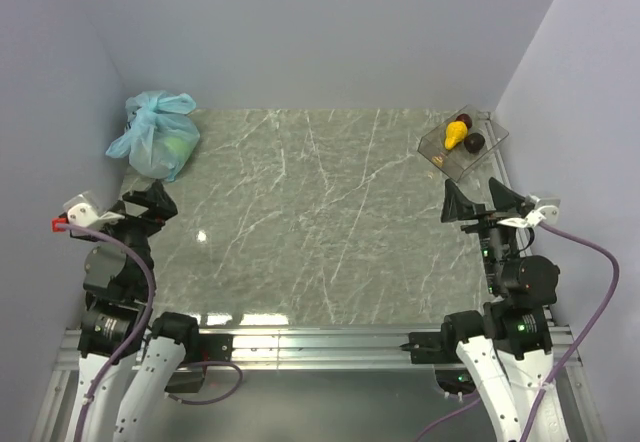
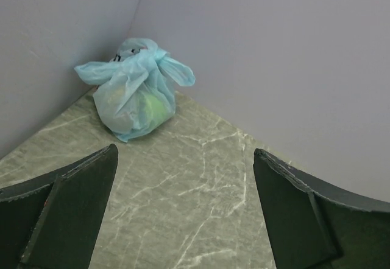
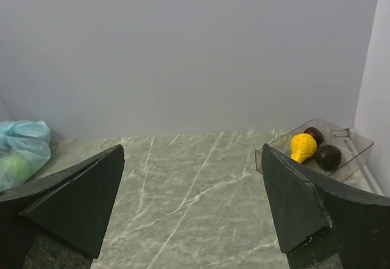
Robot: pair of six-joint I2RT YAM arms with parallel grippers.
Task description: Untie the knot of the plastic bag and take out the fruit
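Knot [image 2: 144, 57]: tied, untouched.
Fruit [image 2: 152, 108]: inside the closed plastic bag [image 2: 125, 92].
Left gripper [image 2: 184, 153]: wide, empty, facing the bag.
Right gripper [image 3: 192, 150]: wide, empty, well apart.

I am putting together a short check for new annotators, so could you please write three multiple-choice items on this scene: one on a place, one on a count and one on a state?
1. Where on the table does the plastic bag sit?
A. In the far left corner
B. In the far right corner
C. In the middle

2. How many dark purple fruits lie in the clear tray?
A. One
B. Two
C. Four

3. What state is the knot in?
A. Tied
B. Undone, with the bag lying open
C. Cut off

Answers:
1 A: the top view shows the bag where the left and back walls meet.
2 B: the right wrist view shows two dark round fruits in the tray.
3 A: the left wrist view shows the handles bunched together, both ears sticking out and the bag closed.
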